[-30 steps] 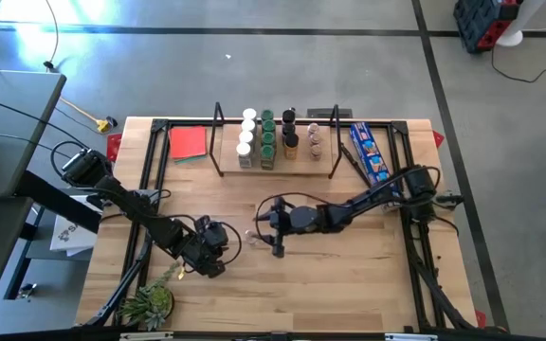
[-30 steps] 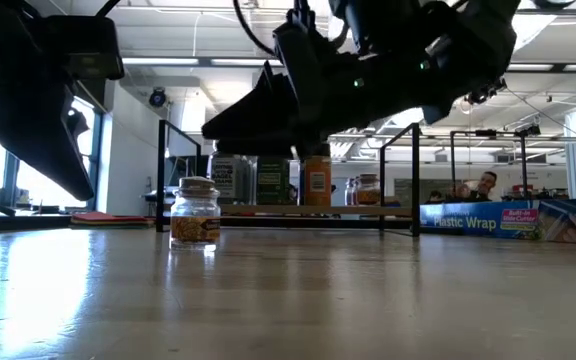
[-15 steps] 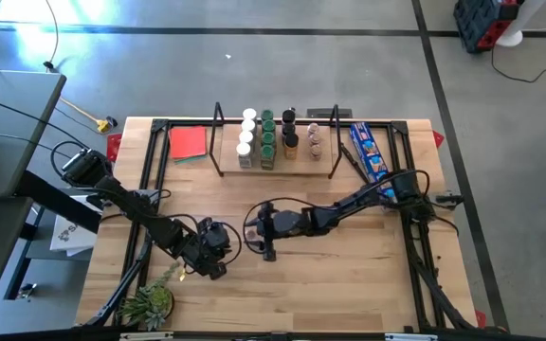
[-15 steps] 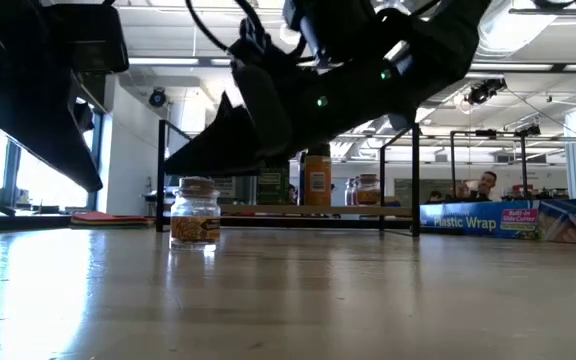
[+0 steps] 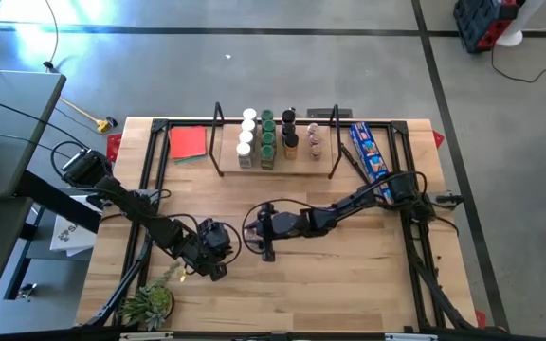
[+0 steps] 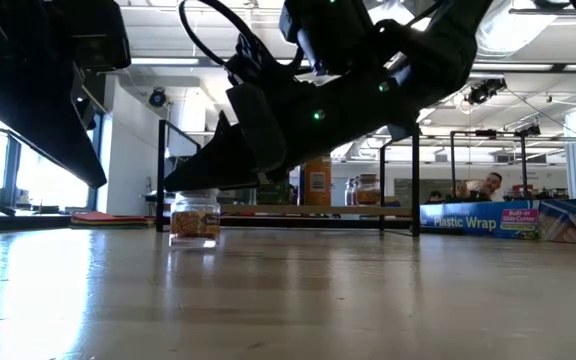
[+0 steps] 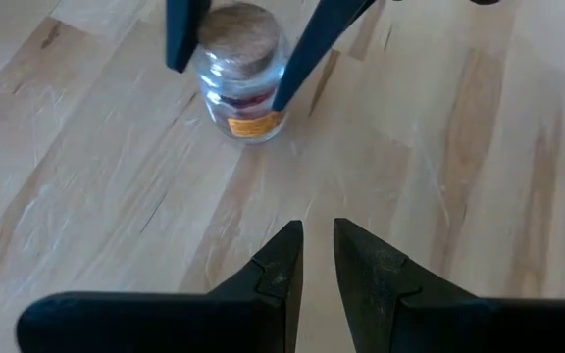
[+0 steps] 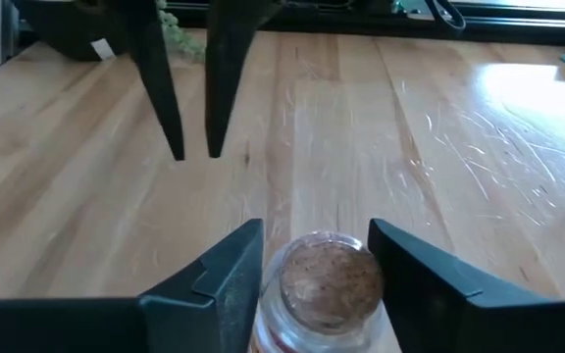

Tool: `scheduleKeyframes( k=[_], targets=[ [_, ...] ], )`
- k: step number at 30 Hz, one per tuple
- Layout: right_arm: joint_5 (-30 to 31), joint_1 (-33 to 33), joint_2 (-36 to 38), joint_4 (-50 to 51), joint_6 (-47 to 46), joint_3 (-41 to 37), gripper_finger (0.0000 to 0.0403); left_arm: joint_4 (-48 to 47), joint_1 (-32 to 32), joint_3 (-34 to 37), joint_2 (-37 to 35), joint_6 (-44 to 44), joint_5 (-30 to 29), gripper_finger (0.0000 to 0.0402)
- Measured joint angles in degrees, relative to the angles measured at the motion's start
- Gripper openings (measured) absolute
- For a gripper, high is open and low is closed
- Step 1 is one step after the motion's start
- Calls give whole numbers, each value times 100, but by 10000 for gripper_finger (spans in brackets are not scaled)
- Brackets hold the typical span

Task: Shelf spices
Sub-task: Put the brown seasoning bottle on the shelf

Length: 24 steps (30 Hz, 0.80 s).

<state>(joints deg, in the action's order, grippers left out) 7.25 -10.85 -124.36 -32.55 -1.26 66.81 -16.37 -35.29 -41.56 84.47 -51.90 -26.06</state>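
The right gripper [image 8: 312, 270] has dropped around the cork-topped jar [image 8: 328, 284] at mid-table; its fingers straddle the jar, narrowing but not yet clamped. The left gripper [image 7: 317, 255] waits nearby, nearly closed, empty. Beyond, the shelf [image 5: 275, 163] holds the other spices.

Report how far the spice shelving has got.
Done: most spice jars already stand in rows on the shelf. In hand: the right hand straddles the cork-topped jar out on the table, fingers at either side. Left: close, lift, shelve it. The left hand waits nearby, empty.
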Motion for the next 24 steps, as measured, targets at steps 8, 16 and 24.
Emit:
scheduleKeyframes(
  k=[8, 16, 24],
  targets=[
    [-26, -51, -1, -46, 20, 0, 156, 1, 1, 0, 0, 0, -1, 56],
    [-39, -81, -9, -129, 22, -9, 161, -4, 0, 0, 0, 0, 0, 56],
    [-217, -83, 37, -115, -15, -15, 205, -4, 0, 0, 0, 0, 0, 56]
  ],
)
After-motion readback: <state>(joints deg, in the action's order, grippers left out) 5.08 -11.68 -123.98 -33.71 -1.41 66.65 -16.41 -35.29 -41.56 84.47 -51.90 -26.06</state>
